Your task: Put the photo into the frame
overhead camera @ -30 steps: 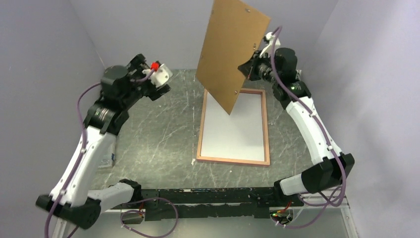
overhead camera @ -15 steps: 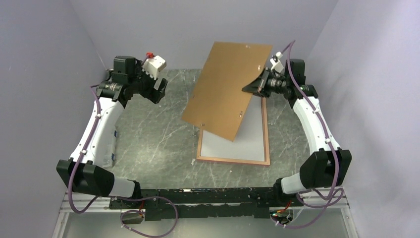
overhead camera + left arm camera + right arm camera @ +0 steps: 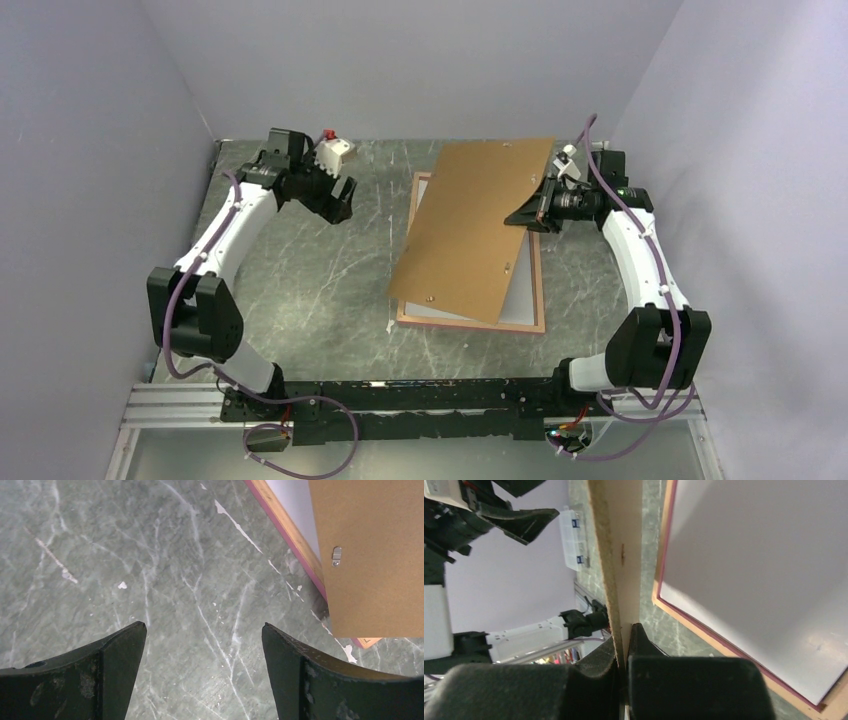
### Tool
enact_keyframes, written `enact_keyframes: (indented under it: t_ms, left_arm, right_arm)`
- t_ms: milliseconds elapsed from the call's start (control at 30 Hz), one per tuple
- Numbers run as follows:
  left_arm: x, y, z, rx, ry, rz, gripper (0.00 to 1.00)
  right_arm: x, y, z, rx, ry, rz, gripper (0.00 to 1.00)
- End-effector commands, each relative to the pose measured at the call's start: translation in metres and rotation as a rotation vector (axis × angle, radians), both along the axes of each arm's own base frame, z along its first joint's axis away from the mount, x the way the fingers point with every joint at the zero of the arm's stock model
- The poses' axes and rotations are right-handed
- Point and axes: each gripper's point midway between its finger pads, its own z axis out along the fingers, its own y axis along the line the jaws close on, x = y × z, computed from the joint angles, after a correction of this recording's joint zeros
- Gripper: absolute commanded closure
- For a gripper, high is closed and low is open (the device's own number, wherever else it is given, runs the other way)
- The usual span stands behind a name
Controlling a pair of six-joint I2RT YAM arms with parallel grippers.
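The frame point(image 3: 470, 322) lies rear side up on the table, its pink and light-wood border showing. The photo lies inside it, plain white back up point(image 3: 521, 288); its printed side is hidden. My right gripper point(image 3: 530, 215) is shut on the right edge of the brown backing board point(image 3: 470, 230), which is tilted low over the frame and covers most of it. The right wrist view shows the board's edge point(image 3: 619, 540) pinched between my jaws point(image 3: 626, 635), with the white back point(image 3: 749, 570) beside it. My left gripper point(image 3: 340, 200) is open and empty, left of the frame.
In the left wrist view the open left gripper point(image 3: 204, 630) hangs over bare marble, with the frame's corner point(image 3: 290, 532) and the board's metal clip point(image 3: 336, 556) to the right. A clear plastic box point(image 3: 574, 537) sits at the table's left edge. Grey walls enclose the table.
My right gripper has swung the backing board down from nearly upright to a low tilt over the frame. My left arm has come down, left of the frame.
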Motion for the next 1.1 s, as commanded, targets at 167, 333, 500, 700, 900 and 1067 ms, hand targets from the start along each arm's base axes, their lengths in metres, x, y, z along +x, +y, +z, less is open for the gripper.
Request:
enact_keyframes:
  t_ms: [167,333,500,700,900,1067]
  left_arm:
    - [0.003,-0.033,-0.002,-0.038,-0.017,-0.098,0.06]
    - [-0.004,-0.040,-0.011,-0.012,-0.004,-0.129,0.06]
    - [-0.013,-0.046,-0.020,-0.006,0.003,-0.142,0.06]
    - [-0.024,-0.071,-0.044,-0.023,0.072,-0.166,0.07]
    - [-0.021,-0.094,-0.072,0.004,0.111,-0.201,0.09]
    - [-0.010,-0.100,-0.102,0.033,0.140,-0.199,0.14]
  right_arm:
    - [0.028,-0.013,-0.003,-0.041,-0.121,0.102,1.00]
    - [0.045,-0.019,-0.010,-0.031,-0.113,0.138,1.00]
    - [0.053,-0.020,-0.019,-0.009,-0.089,0.153,1.00]
    - [0.047,-0.015,-0.044,0.020,-0.017,0.140,1.00]
    - [0.036,-0.008,-0.061,0.024,0.059,0.137,1.00]
    - [0.036,-0.008,-0.079,0.035,0.127,0.100,1.00]
